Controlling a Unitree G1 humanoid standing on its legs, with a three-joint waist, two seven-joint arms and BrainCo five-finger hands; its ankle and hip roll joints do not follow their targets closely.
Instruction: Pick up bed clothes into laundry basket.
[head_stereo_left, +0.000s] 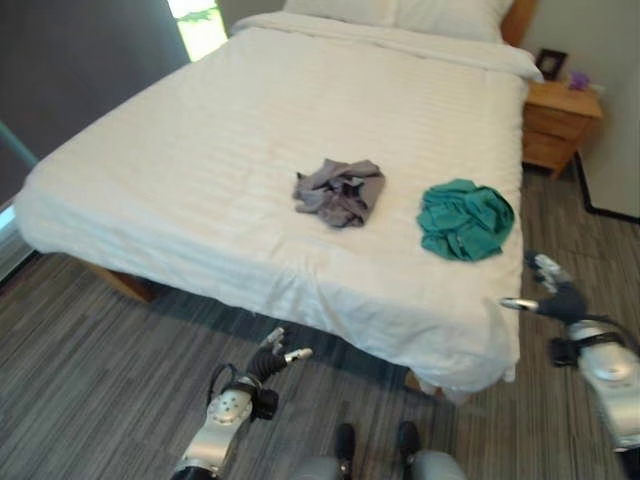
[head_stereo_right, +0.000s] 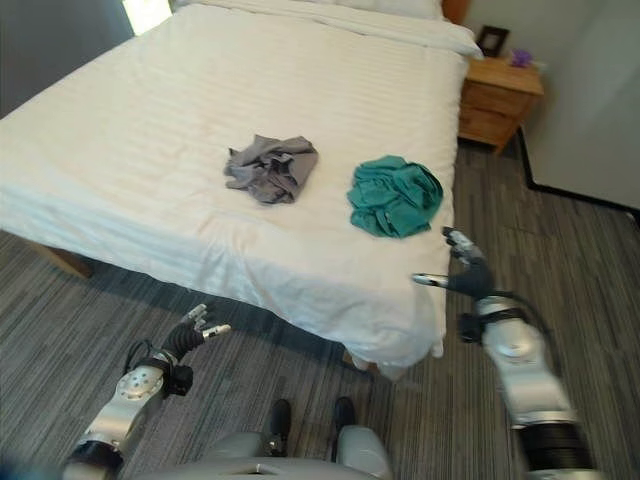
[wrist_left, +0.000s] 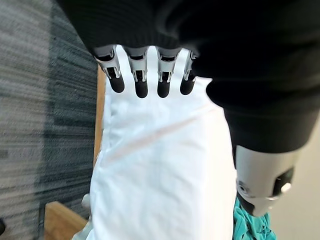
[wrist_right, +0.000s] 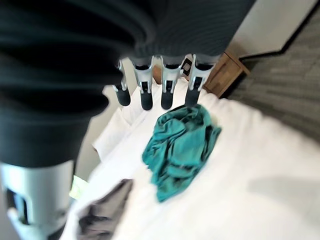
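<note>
**Both hands empty, clothes still on the bed**

Two garments lay on the white bed (head_stereo_left: 250, 130): a grey crumpled one (head_stereo_left: 340, 191) near the middle of the near half, and a teal one (head_stereo_left: 465, 219) just beside the bed's right edge, near the foot corner. They sat apart, not touching.

Right hand (head_stereo_right: 468, 272) was raised next to that corner, fingers straight and spread, holding nothing. Its wrist view looked straight past the fingers (wrist_right: 145, 92) onto the teal garment (wrist_right: 180, 145), so I judged it was lined up for that one first, as the closer reach.

Left hand (head_stereo_left: 276, 356) hung low over the floor in front of the bed's near edge, fingers relaxed and empty, well short of the grey piece. Looked idle.

No laundry basket was seen. A wooden nightstand (head_stereo_left: 560, 120) stood at the bed's far right.

Task judged barely started: nothing grasped yet.
</note>
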